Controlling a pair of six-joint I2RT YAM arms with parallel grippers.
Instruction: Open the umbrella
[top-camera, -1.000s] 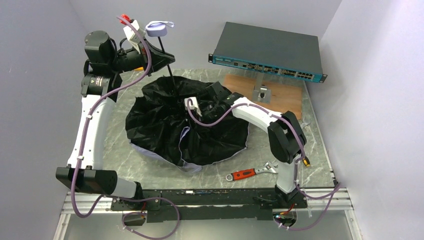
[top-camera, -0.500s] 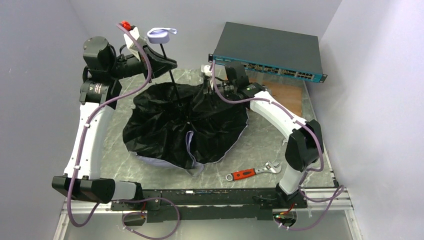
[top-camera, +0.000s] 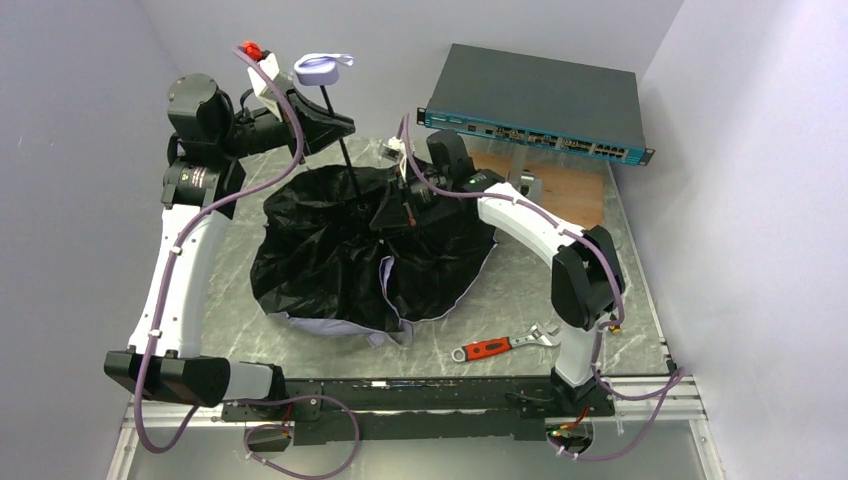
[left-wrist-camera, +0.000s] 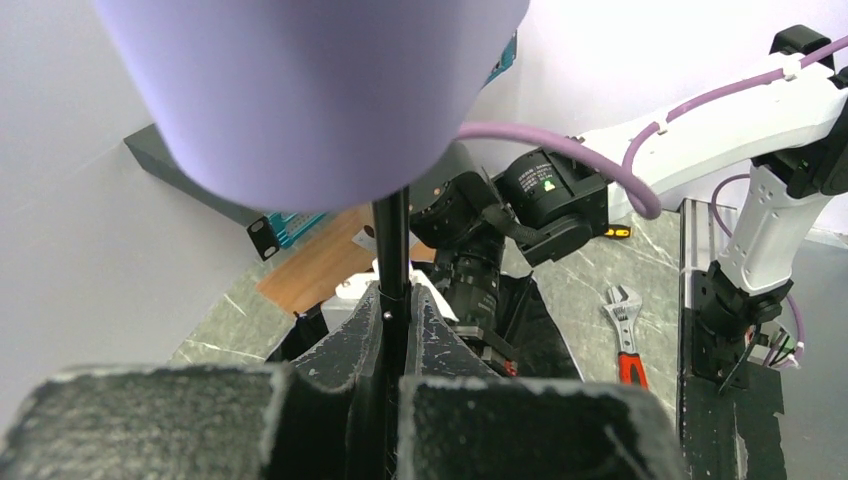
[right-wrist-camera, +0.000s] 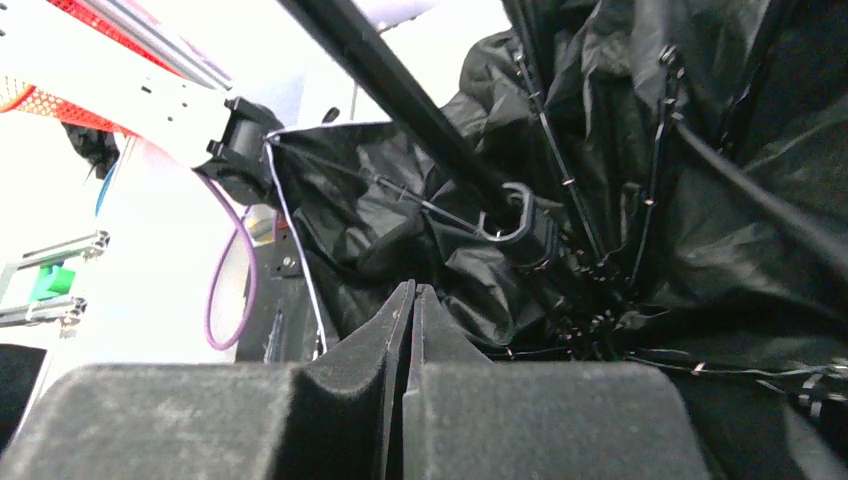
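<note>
- Umbrella (top-camera: 340, 255) lay slumped on the table (top-camera: 520, 295), black side up, thin shaft (top-camera: 351, 170) raised.
- Left gripper (left-wrist-camera: 392, 312) clamped that shaft, just under the lavender handle (left-wrist-camera: 300, 90).
- Right gripper (right-wrist-camera: 410, 300) was pinched shut, empty, beside the shaft.

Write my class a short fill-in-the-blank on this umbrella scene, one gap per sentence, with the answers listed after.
The left end effector grips the umbrella by its thin black ____.
The umbrella's canopy lies with its ____ side up.
The wrench has a ____ handle.
The right end effector is ____, gripping nothing.
Answers: shaft; black; red; shut.
</note>
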